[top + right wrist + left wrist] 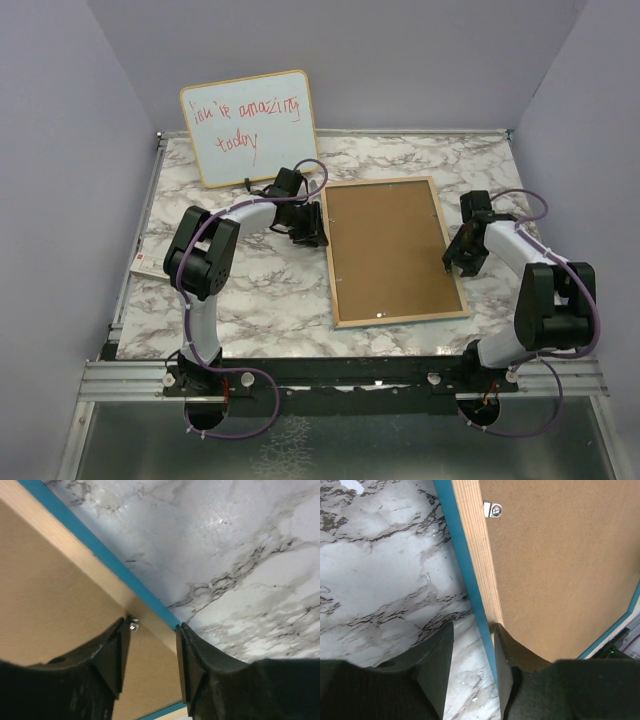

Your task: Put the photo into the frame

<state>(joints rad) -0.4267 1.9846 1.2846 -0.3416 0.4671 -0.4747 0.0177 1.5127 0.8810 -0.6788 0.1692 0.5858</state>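
With the frame (400, 320) face down on the desk (260, 290), the right gripper (151, 626) straddles its right rim and the left gripper (472, 627) sits unclenched astride the left; opening the back likely needs the clips (492, 510) turned.

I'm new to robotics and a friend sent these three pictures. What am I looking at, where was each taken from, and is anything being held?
Two robot arms are bolted at the near edge of a marble table. The wide picture looks down from above and behind them; the other two come from a camera on each wrist, showing its own fingers. On the table lies a picture frame, brown backing board up. A whiteboard leans at the back. The left gripper straddles the frame's left rim, jaws apart; the right gripper straddles the right rim beside a metal clip. Nothing is lifted; the right jaws are open too, not pinching the rim.
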